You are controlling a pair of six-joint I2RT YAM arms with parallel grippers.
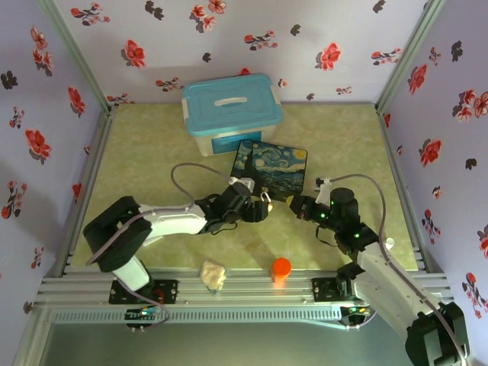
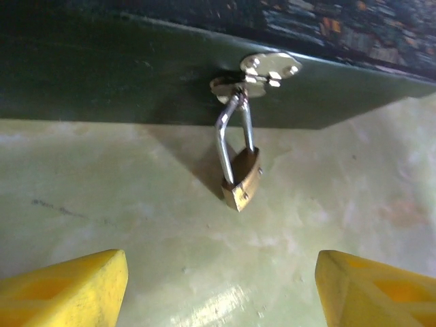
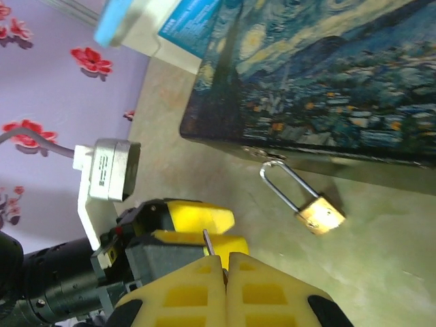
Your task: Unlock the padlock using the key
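Observation:
The small brass padlock (image 2: 242, 180) hangs by its silver shackle from the latch (image 2: 262, 68) on the front wall of the painted tin box (image 1: 273, 168). It rests tilted on the table. My left gripper (image 2: 221, 283) is open just short of it, one yellow finger on each side and nothing between them. The padlock (image 3: 320, 214) also lies to the left of my right gripper (image 3: 227, 262), which is shut on the key (image 3: 209, 242). The key is a thin dark sliver poking out from the fingertips. Seen from above, both grippers (image 1: 259, 207) (image 1: 299, 206) flank the tin's front edge.
A blue-lidded plastic box (image 1: 231, 107) stands behind the tin. An orange cylinder (image 1: 281, 269) and a crumpled beige lump (image 1: 213, 274) sit near the front rail. Flowered walls close in the table on three sides.

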